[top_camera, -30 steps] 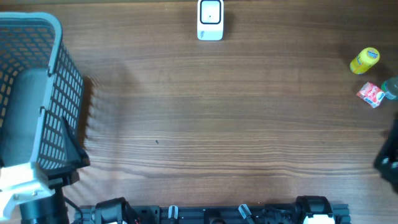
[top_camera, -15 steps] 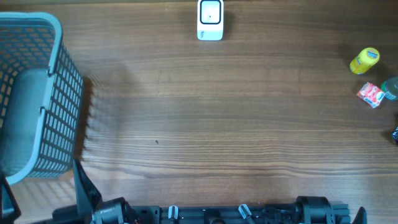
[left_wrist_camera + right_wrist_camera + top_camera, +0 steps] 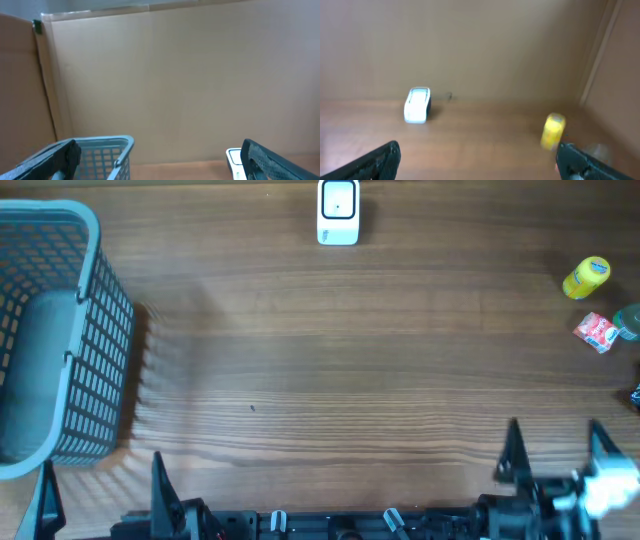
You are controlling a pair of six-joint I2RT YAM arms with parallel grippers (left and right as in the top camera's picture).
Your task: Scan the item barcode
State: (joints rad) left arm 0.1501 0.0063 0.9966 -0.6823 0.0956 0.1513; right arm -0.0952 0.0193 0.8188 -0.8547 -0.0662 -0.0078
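left gripper (image 3: 160, 164) jaws wide apart, empty | blue basket (image 3: 102, 155) low left | white scanner (image 3: 233, 161) low right, partly behind finger | cardboard wall (image 3: 175, 75) behind

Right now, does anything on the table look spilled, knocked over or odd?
Nothing stands out. The basket sits left, the scanner at the far edge, the yellow bottle and red packet right; nothing spilled.

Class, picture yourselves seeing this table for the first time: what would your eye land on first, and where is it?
The big grey-blue mesh basket dominates the left edge of the wooden table. Next come the white scanner at the middle of the far edge, and the yellow bottle with a red packet beside it near the right edge.
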